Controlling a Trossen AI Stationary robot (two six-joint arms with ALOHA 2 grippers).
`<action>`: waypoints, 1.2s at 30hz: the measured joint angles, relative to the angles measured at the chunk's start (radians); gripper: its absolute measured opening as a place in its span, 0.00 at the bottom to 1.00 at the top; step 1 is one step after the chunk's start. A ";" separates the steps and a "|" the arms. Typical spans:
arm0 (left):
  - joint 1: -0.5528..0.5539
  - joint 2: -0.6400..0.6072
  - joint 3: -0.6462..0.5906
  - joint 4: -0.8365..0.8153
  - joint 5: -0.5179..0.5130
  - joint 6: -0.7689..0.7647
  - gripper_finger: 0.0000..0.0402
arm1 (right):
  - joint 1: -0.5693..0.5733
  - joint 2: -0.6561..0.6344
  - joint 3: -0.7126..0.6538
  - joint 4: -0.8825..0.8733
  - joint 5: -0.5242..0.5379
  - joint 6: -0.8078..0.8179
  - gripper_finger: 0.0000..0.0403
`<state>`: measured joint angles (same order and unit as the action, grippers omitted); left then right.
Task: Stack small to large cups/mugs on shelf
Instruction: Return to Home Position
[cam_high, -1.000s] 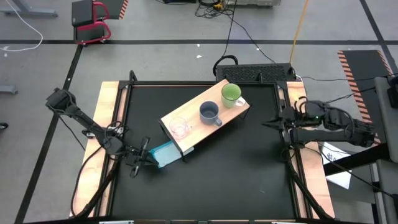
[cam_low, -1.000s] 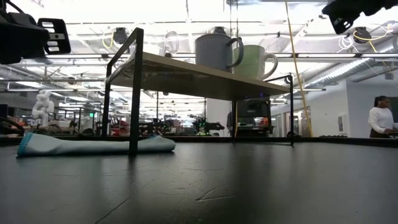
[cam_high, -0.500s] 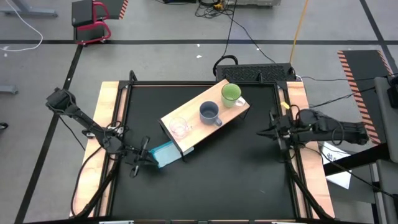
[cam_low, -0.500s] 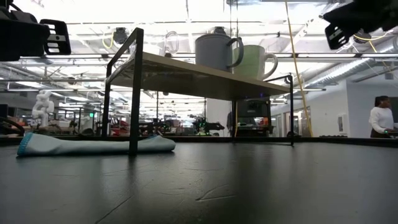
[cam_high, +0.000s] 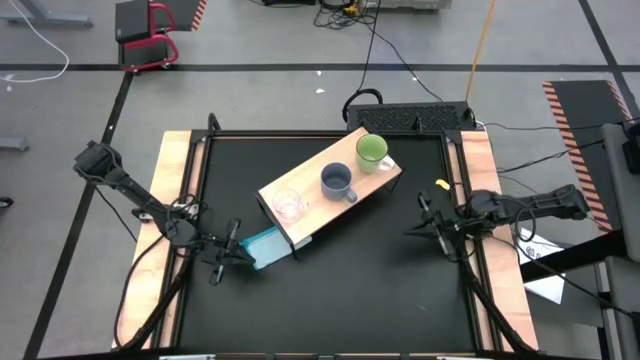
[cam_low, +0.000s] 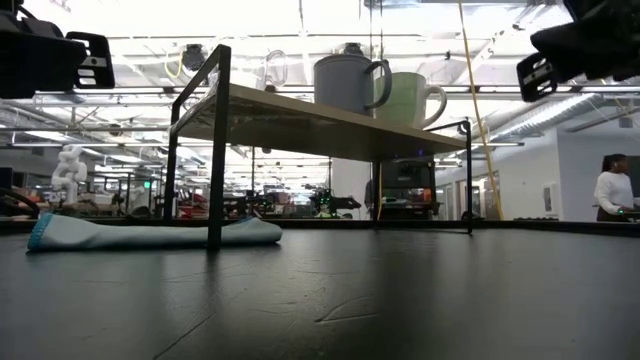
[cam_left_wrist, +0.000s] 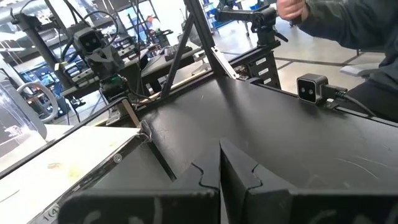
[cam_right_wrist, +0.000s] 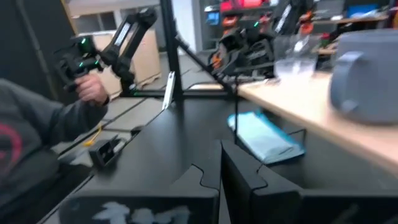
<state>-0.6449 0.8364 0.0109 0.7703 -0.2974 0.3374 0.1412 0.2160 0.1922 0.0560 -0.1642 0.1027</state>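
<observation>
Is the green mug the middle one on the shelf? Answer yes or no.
No: the grey-blue mug stands in the middle of the shelf, between the glass cup and the green mug.

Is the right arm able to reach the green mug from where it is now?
Probably yes. The green mug stands on the end of the shelf nearest the right gripper, and nothing stands between them. The gripper is shut, so it would have to open first.
</observation>
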 joint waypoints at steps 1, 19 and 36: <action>0.000 0.000 0.000 -0.004 0.000 0.000 0.00 | 0.014 0.003 -0.008 0.000 0.003 -0.008 0.00; -0.001 -0.001 0.000 -0.035 0.030 0.017 0.00 | 0.163 0.015 -0.120 0.105 0.009 -0.211 0.00; -0.168 -0.241 0.000 -0.197 -0.306 0.192 0.00 | 0.169 0.013 -0.128 0.159 0.064 -0.325 0.00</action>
<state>-0.8132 0.5952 0.0109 0.5728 -0.6037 0.5291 0.3103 0.2295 0.0647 0.2149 -0.1003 -0.2222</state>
